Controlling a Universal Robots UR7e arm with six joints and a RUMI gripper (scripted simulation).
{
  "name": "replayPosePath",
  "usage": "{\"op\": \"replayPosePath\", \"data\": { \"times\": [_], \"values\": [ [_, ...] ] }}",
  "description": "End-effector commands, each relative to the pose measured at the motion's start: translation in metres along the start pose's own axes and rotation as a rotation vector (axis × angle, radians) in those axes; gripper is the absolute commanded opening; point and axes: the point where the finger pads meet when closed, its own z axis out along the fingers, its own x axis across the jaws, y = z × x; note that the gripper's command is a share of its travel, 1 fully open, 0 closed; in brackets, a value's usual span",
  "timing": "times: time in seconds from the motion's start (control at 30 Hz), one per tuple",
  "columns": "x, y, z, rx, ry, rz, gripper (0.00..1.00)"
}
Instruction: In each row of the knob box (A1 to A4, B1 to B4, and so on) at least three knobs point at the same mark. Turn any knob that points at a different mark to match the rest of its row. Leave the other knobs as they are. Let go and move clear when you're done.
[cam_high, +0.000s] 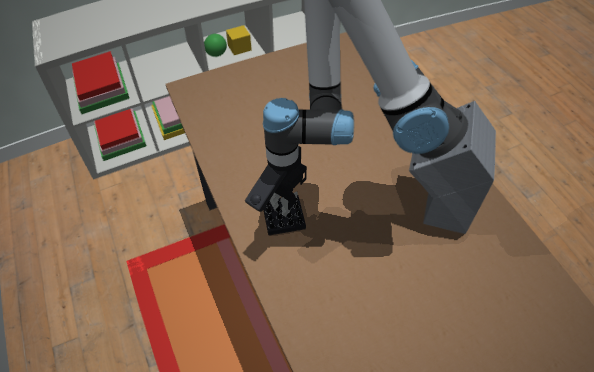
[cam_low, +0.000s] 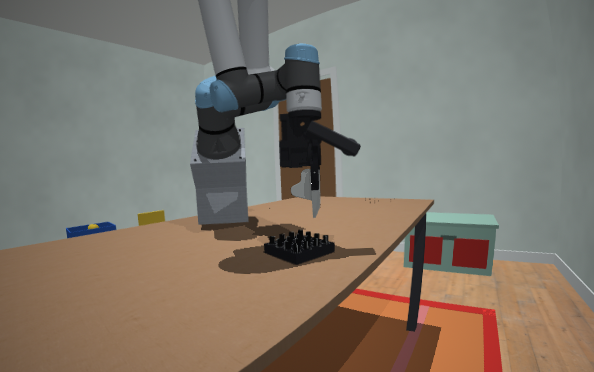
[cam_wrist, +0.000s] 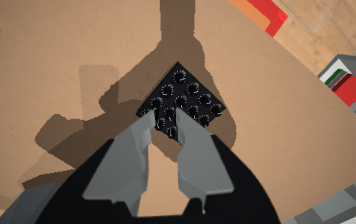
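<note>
The black knob box (cam_high: 286, 230) (cam_low: 298, 258) (cam_wrist: 169, 80) sits on the table, with rows of black knobs standing on its top. It lies turned like a diamond in the wrist view. My gripper (cam_low: 315, 216) (cam_wrist: 166, 109) hangs above the box, fingers pointing down. The grey fingertips are a narrow gap apart, with nothing between them. In the wrist view the fingers cover part of the box's near side and some knobs. The row labels and the marks that the knobs point at are too small and dark to read.
The brown table (cam_high: 400, 300) (cam_low: 125, 300) carries the arm's grey base (cam_high: 452, 185) (cam_low: 220, 192). A white shelf (cam_high: 110, 30) with coloured blocks stands beyond the table. An orange and red mat (cam_high: 175, 305) lies on the floor. The arm's shadow falls around the box.
</note>
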Motion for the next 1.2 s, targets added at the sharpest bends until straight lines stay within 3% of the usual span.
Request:
{"op": "replayPosePath", "data": {
  "times": [0.0,0.7,1.17],
  "values": [
    [0.0,0.0,0.005,0.001,0.001,0.0,0.11],
    [0.0,-0.001,0.028,0.001,0.001,0.0,0.11],
    [0.0,-0.001,0.032,0.001,0.001,0.0,0.11]
  ]
}}
